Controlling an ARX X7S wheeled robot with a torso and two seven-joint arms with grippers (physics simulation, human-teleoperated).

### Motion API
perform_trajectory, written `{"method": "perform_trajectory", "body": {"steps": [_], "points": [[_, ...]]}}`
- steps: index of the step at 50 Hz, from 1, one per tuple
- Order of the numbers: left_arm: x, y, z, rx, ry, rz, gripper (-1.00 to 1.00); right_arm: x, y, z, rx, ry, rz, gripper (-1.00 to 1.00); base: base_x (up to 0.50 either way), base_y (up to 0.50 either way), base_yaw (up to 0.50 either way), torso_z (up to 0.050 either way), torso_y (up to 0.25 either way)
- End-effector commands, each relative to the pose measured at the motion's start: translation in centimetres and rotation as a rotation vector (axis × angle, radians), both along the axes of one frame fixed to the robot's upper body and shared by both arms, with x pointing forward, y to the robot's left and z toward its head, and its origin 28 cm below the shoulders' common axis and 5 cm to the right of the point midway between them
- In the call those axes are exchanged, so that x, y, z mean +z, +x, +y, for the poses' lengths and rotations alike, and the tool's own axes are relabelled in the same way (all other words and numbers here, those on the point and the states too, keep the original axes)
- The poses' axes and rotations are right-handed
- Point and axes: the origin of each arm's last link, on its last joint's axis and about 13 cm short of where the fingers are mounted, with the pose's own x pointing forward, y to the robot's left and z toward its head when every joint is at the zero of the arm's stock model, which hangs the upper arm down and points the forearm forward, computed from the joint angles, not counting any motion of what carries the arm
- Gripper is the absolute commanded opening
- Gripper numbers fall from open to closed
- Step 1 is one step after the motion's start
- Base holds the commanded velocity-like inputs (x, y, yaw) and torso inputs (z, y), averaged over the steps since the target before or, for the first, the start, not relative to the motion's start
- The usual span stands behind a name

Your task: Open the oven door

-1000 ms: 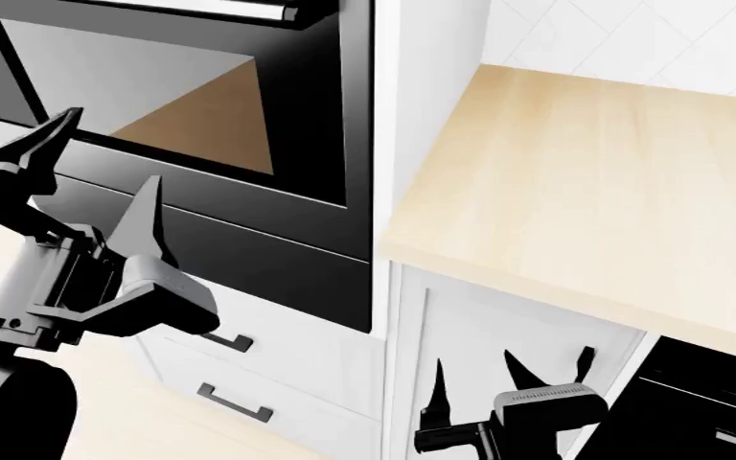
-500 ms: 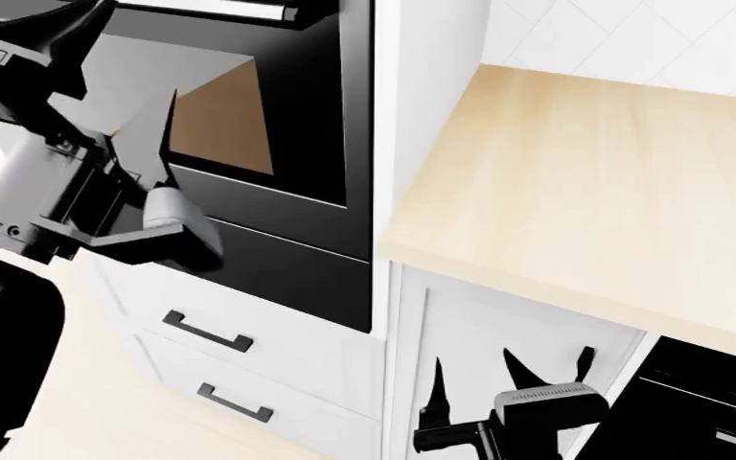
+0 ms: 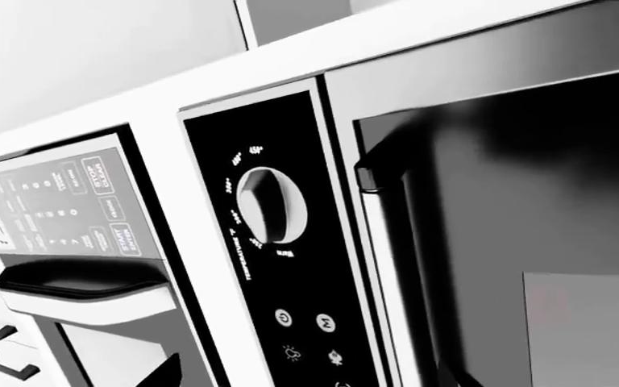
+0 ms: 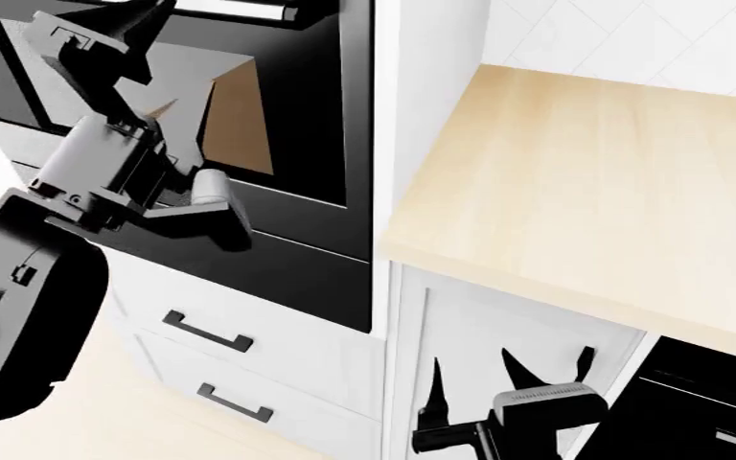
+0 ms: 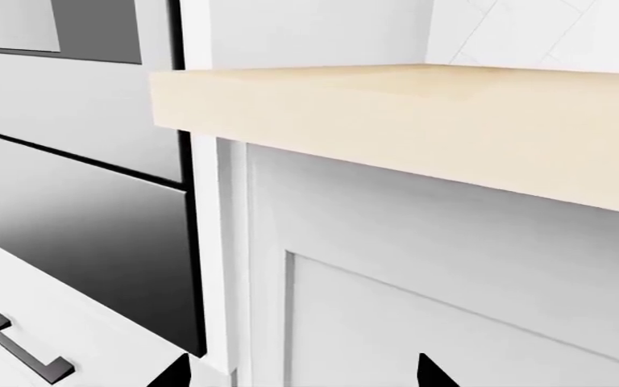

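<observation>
Oven door (image 4: 304,125): likely stiff, hinged, glossy; best gripped at silver bar handle (image 3: 390,266). Left tool (image 4: 150,57) spread wide nearby; right tool (image 4: 509,379) wide, idle.

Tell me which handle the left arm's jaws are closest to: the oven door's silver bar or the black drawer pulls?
The silver bar handle along the oven door's top edge. The left gripper is raised beside it, while both black drawer pulls sit far below.
</observation>
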Motion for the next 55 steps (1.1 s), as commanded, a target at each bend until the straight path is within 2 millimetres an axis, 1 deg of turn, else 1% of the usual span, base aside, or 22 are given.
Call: {"method": "perform_trajectory", "body": {"steps": [1, 21, 28, 44, 55], "points": [[-0.1, 1.3, -0.4, 0.006, -0.001, 0.005, 1.0, 0.0, 0.0, 0.0, 0.002, 0.001, 0.0, 1.0, 0.0, 0.0, 0.0, 0.0, 0.0], [-0.7, 2.7, -0.5, 0.025, -0.05, 0.022, 1.0, 0.0, 0.1, 0.0, 0.007, 0.002, -0.003, 1.0, 0.0, 0.0, 0.0, 0.0, 0.0], [-0.3, 3.2, -0.8, 0.028, -0.044, 0.015, 1.0, 0.0, 0.1, 0.1, 0.011, 0.001, -0.004, 1.0, 0.0, 0.0, 0.0, 0.0, 0.0], [-0.3, 4.7, -1.8, 0.018, -0.028, 0.012, 1.0, 0.1, 0.0, 0.3, 0.022, 0.006, -0.006, 1.0, 0.0, 0.0, 0.0, 0.0, 0.0], [0.3, 5.4, -2.1, 0.019, -0.021, -0.004, 1.0, 0.1, 0.0, 0.4, 0.028, 0.006, -0.006, 1.0, 0.0, 0.0, 0.0, 0.0, 0.0]]}}
